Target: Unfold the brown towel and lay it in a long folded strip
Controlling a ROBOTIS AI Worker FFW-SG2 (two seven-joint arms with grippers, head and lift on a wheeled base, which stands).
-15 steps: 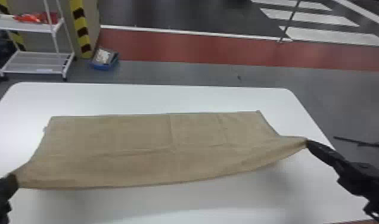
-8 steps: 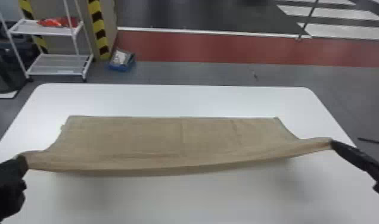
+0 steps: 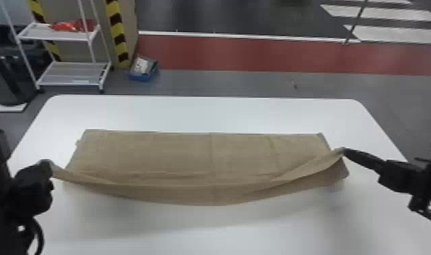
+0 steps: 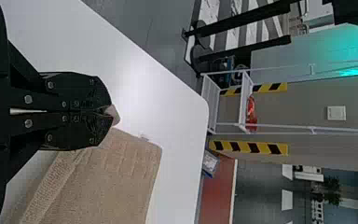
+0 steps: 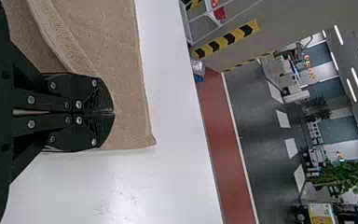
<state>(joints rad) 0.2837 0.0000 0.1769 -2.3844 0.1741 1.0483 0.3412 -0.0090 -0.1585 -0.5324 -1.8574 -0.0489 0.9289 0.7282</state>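
Closer together now than in the earlier frame, at both ends of the brown towel (image 3: 177, 152): moves inward from the left side of the head view with the left gripper (image 3: 46, 164), and inward from the right side with the right gripper (image 3: 344, 151), both also a little higher in the frame. Sags more deeply along the near edge, below the centre, and now bares a darker layer beneath the raised ridge, down to the right end. Sits slightly farther right in the frame with the white table (image 3: 204, 112).

Spreads the towel as a long, wide band across the middle of the frame, straight along its far edge, with faint creases right of centre. At middle left, pinches one end with the left gripper (image 4: 107, 111), fingers together and clamped on the cloth, with a small tip poking out past them. At middle right, grips the other end with the right gripper (image 5: 113, 113), fingers pressed together on the cloth, close to a flat corner.

Behind, at upper left, stands a white rack (image 3: 60, 34) with red items (image 3: 66, 26) on its upper shelf; just right of it, on the floor, a blue bin (image 3: 142, 75).
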